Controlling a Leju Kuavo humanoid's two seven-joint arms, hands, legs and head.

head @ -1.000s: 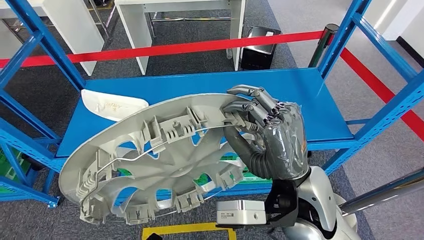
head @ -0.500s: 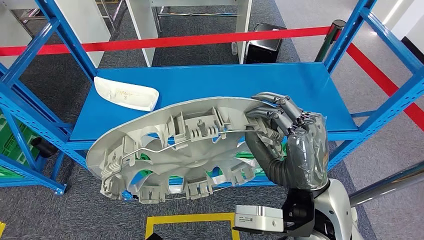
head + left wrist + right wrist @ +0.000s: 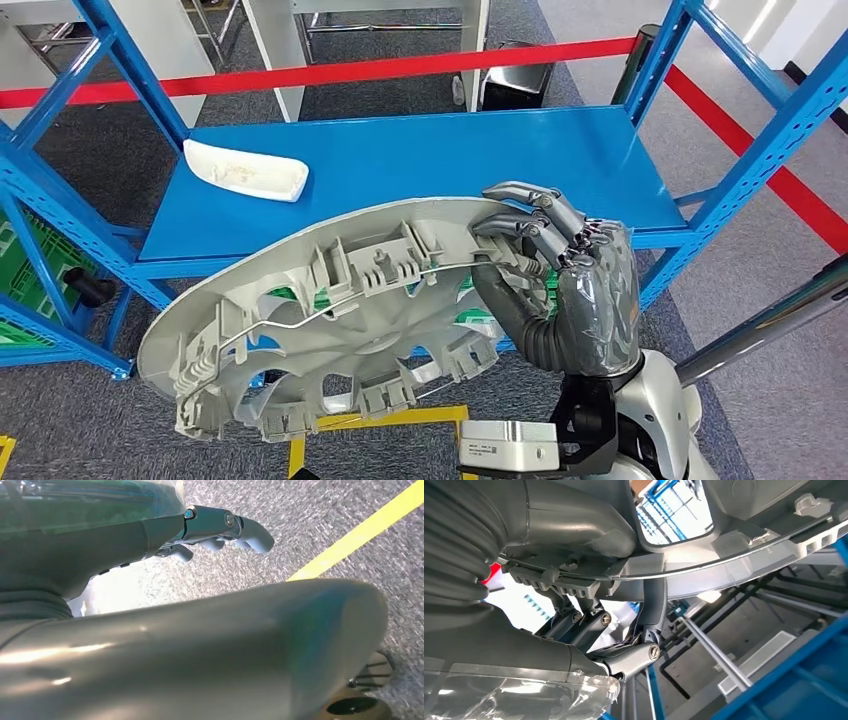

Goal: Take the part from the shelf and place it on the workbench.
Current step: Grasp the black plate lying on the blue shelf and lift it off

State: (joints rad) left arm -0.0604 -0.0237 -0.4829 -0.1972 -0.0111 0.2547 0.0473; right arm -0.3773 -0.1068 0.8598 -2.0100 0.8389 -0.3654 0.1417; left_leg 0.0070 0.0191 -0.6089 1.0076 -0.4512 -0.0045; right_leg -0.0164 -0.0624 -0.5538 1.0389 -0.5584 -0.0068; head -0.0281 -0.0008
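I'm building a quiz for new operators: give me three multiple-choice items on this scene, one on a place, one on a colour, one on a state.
1. Where does the white part lie?
A. on the blue shelf
B. on the floor
C. in the left hand

2. What colour is the barrier tape behind the shelf?
A. yellow
B. red
C. green

3. What is the right hand doing?
A. hanging open
B. pressing on the shelf
C. gripping the hubcap at its rim

Key: 1 A, it rests on the shelf board near the left end. 2 B, a red band runs across behind the uprights. 3 C, the fingers curl over the rim, thumb underneath, hubcap off the shelf.
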